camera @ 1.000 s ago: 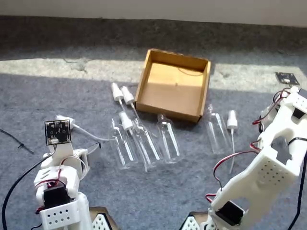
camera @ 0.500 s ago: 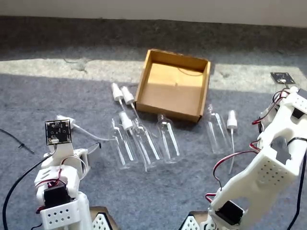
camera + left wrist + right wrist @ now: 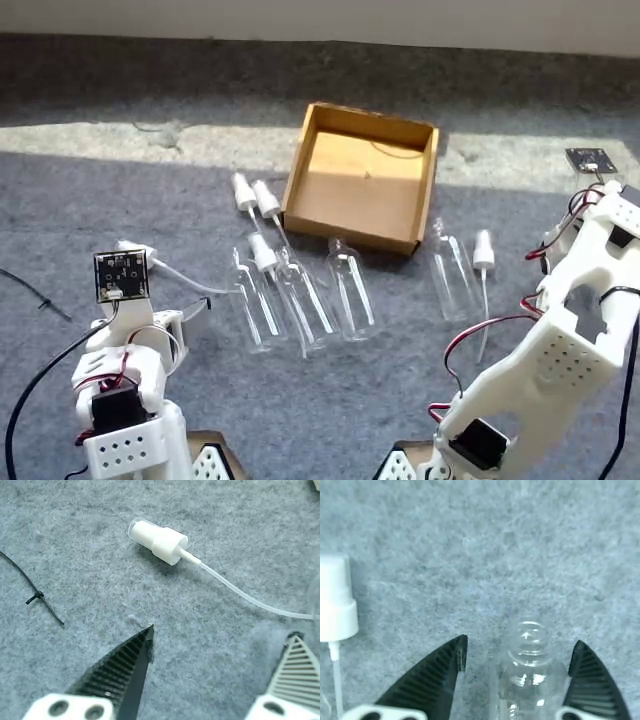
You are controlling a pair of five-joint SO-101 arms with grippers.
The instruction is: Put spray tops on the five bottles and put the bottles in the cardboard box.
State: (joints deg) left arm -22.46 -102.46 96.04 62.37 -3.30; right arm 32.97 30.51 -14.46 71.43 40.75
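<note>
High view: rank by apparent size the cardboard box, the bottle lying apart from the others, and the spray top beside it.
1. cardboard box, largest.
2. lone bottle.
3. spray top, smallest in bulk, though with its thin tube it looks at least as long as the bottle.

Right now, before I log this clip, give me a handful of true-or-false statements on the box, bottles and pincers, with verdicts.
1. The cardboard box is empty. True.
2. The right pincer is shut on a spray top. False: it is open, with its jaws on either side of the neck of an uncapped bottle.
3. A spray top lies loose on the carpet by the open left pincer. True.
4. The bottles by the box stand upright. False: they lie on their sides.
</note>
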